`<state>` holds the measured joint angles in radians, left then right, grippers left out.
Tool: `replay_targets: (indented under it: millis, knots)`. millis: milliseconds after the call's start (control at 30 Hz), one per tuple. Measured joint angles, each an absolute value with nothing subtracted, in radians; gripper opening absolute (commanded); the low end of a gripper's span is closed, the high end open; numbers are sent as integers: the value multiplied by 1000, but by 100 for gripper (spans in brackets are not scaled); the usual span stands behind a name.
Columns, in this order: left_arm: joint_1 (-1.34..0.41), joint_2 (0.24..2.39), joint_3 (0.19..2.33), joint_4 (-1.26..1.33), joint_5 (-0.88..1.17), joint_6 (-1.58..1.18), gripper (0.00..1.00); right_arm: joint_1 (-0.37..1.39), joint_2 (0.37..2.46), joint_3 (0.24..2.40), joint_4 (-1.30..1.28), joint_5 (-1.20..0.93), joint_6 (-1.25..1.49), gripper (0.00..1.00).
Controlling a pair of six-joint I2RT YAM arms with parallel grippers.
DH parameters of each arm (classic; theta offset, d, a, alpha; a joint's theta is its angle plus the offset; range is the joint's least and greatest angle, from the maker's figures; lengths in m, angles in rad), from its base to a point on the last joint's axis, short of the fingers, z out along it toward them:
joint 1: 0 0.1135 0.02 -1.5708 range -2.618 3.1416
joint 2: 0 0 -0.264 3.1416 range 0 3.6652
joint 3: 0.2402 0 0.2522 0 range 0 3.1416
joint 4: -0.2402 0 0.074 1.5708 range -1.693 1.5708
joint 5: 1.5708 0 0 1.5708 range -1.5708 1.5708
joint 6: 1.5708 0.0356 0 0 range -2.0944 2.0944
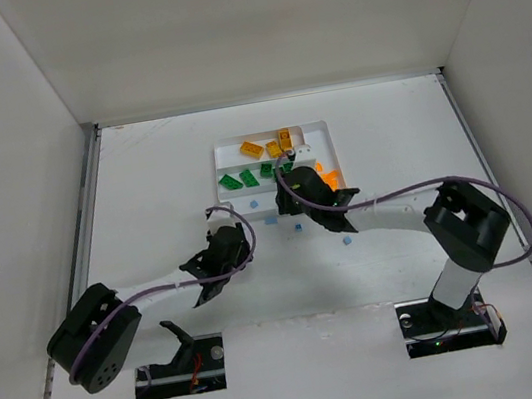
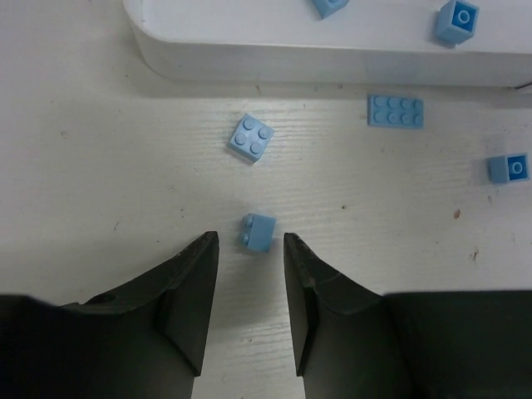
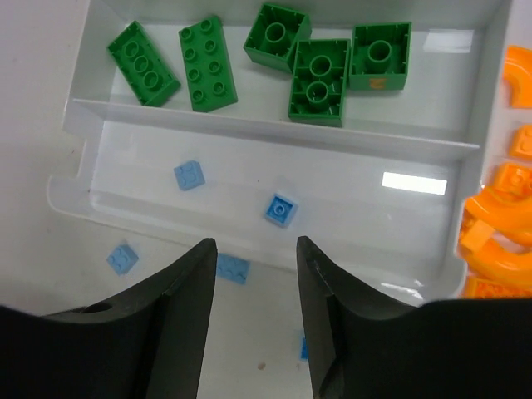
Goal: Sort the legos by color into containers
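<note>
— While I have only the overhead feed up, I get the layout: white tray mid-table, left gripper on the near side of its near-left corner, right gripper over its near edge. From up there I cannot tell how far either one is open. What do the wrist feeds add?

— Plenty. On my left wrist camera the left gripper stands partly open. A small blue brick lies on the table right at its tips, in the gap between them. I see bare table on both sides of the brick, less on the right of the view, so nothing is pinched. Beyond it a blue two-by-two, a blue two-by-four and a single blue piece lie on the table, just outside the tray wall.

— From above those are only pale specks. And the right?

— My right wrist camera shows the right gripper parted about as wide and holding nothing, over the tray's near slot. Two blue pieces lie in that slot. Five green bricks sit in the slot behind it, and orange pieces are in the narrow slot at the view's right edge.

— Overhead gives me what neither wrist sees: yellow-orange bricks in the far slot.
</note>
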<state>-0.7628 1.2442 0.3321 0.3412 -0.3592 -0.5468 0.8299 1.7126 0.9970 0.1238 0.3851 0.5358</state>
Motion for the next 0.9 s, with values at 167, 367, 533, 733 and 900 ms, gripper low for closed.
replay_targets:
  millis: [167,367,533,733,900]
  knots:
    - [-772,1279,349,355,-369,-537,18,865,1587,850,152,398,574,43]
    - [-772,1264,349,348,-369,-532,13,906,1544,730,168,408,619,45]
    - [-762,1171,384,330,-359,-531,13,925,1552,702,174,412,637,51]
    - [-686,1214,531,353,-302,-526,14,925,1582,702,196,430,641,50]
    - [-616,1375,635,399,-252,-524,15,925,1625,703,199,436,640,47]
